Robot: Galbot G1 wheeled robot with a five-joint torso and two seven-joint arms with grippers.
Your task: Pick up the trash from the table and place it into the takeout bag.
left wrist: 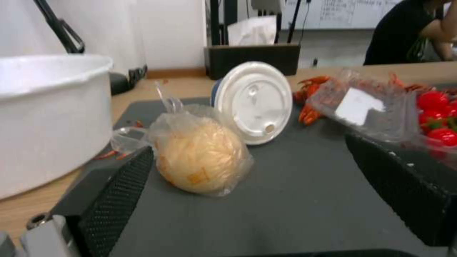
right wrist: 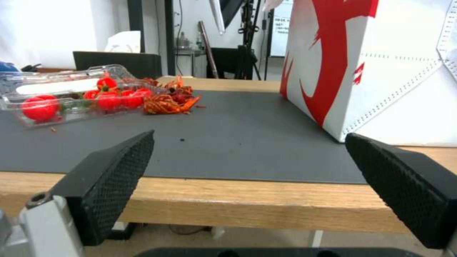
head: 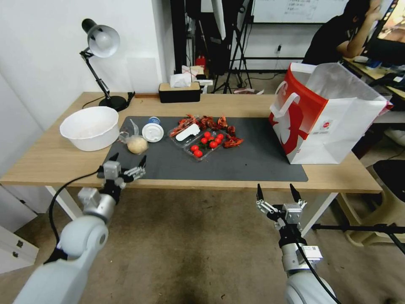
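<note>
The trash lies on the table's [head: 50, 162] dark mat [head: 253, 160]. It includes a clear bag with a beige bun [head: 137, 144] [left wrist: 202, 155], a white-lidded blue cup [head: 152, 131] [left wrist: 252, 101] on its side, a clear plastic tub [head: 202, 141] [right wrist: 71, 96] of red tomatoes, and red shell scraps [head: 211, 123] [right wrist: 169, 98]. A round white bowl [head: 88, 126] [left wrist: 48, 114] sits left of the mat. My left gripper [head: 128, 161] [left wrist: 257, 171] is open at the mat's front-left corner, just short of the bun. My right gripper [head: 275, 192] [right wrist: 250, 164] is open just in front of the front edge. The takeout bag [head: 325, 114] [right wrist: 381, 64] stands open at the right.
A black desk lamp [head: 101, 46] and a dark tissue box [head: 179, 90] stand along the back edge. A beige chair [head: 379, 202] stands beyond the table's right end, and a person sits at another desk behind the bag.
</note>
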